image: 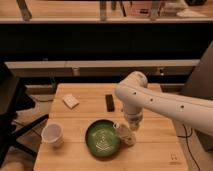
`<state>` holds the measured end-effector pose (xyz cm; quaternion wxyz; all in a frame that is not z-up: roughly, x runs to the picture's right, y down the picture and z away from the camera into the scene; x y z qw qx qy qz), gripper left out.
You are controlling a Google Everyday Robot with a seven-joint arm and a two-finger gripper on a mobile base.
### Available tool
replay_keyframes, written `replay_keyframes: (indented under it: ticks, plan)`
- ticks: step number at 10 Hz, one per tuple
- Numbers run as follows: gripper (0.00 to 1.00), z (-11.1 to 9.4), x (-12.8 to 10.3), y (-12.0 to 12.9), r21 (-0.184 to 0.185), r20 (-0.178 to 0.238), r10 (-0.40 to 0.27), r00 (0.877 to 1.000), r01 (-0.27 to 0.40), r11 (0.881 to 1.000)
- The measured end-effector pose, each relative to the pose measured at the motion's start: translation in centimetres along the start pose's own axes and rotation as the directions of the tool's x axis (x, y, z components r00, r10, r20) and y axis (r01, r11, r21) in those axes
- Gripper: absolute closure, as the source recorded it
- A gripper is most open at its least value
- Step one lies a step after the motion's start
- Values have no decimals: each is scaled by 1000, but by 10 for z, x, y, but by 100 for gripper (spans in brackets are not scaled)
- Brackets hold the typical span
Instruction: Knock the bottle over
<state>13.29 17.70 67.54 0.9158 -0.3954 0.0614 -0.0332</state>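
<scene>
- Presently, gripper (131,123): hangs pointing down just beside the right rim of the green bowl (94,145), above the base end of the bottle. I cannot tell whether it is clenched or released.
- Bottle (125,135): small and pale, against the bowl's right rim, directly under the gripper. It is tipped toward the bowl and is not lying flat.
- Task standing: by my reading the bottle is already knocked over, against the bowl's rim. No push is left to make.
- Arm (167,103): white, reaches in from right of the bowl. The elbow is raised behind the bowl and the last link drops steeply to the wrist.
- Table (75,120): wooden, bearing everything listed.
- Paper cup (52,135): upright, left of the bowl, well apart from the bottle.
- Black bar (110,102): flat, behind the bowl.
- Pale block (70,101): behind the bowl, to its left.
</scene>
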Motion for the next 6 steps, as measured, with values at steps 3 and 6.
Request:
replay_keyframes:
  ticks: [3, 6]
  plan:
    - [100, -2, -12, 1, 0, 7, -20, 1000, 20, 1000]
    - [94, 2, 13, -3, 2, -4, -12, 1000, 12, 1000]
